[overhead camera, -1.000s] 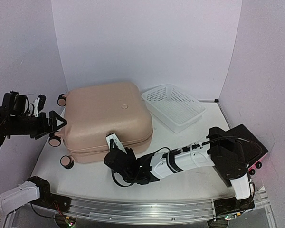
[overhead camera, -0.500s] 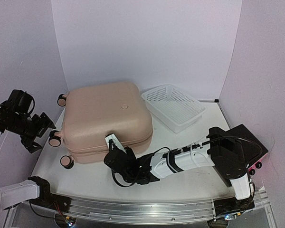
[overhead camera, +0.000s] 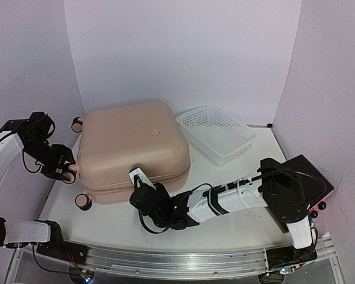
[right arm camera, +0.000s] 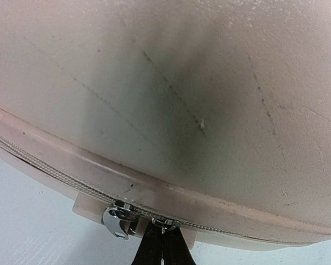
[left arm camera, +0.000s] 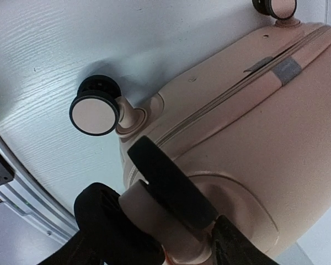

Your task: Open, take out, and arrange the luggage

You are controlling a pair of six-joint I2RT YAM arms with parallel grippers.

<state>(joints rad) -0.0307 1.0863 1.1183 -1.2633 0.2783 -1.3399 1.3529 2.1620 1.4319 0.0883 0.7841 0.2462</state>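
Note:
The luggage (overhead camera: 133, 145), a large pale pink hard-shell suitcase, lies flat and closed on the table. My left gripper (overhead camera: 64, 171) is at its left side. In the left wrist view the two black fingers (left arm camera: 107, 223) stand either side of a black-and-pink wheel (left arm camera: 171, 182), touching it. My right gripper (overhead camera: 141, 180) is at the case's near edge. In the right wrist view its fingers (right arm camera: 164, 248) are pressed together on the pull of one zipper slider (right arm camera: 166, 223). A second silver slider (right arm camera: 117, 218) sits just left of it.
A white mesh basket (overhead camera: 216, 133) stands right of the suitcase, near the back. Another wheel (left arm camera: 95, 113) sticks out over the white table near the front-left rail. White walls close in the left, back and right.
My left arm has swung from out at the left in to the suitcase's left wheel and is closing around it. The right arm and the suitcase have not moved.

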